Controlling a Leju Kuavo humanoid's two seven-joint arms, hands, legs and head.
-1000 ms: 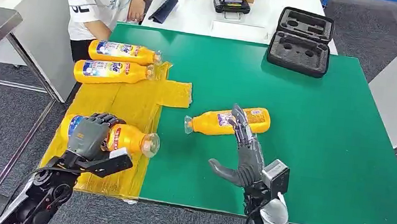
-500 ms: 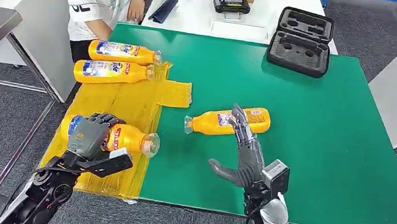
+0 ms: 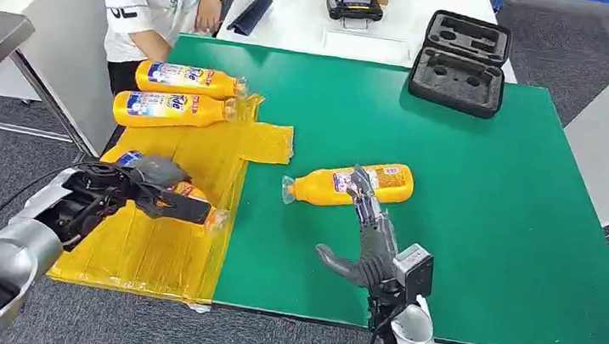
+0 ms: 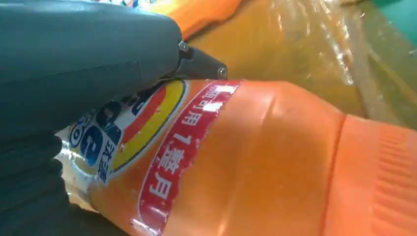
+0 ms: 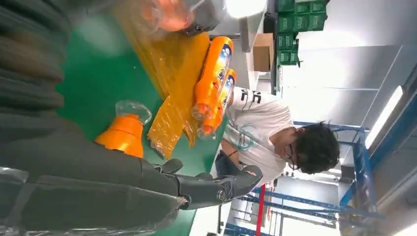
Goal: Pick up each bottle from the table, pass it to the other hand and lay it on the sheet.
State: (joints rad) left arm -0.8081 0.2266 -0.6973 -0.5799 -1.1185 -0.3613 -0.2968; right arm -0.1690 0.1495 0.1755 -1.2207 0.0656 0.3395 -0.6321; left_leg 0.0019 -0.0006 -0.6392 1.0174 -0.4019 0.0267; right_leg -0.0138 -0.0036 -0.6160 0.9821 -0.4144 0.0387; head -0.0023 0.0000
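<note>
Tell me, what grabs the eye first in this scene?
Bright orange bottles on a yellow sheet at the left edge of a green table. The left hand grips one bottle over the sheet, while the right hand stands open beside another bottle lying on the green.

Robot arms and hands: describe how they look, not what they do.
Both arms are silver metal tubes. The left hand and right hand are dark grey, with jointed fingers. A boxy silver block sits at the right wrist; black cables run along both forearms.
</note>
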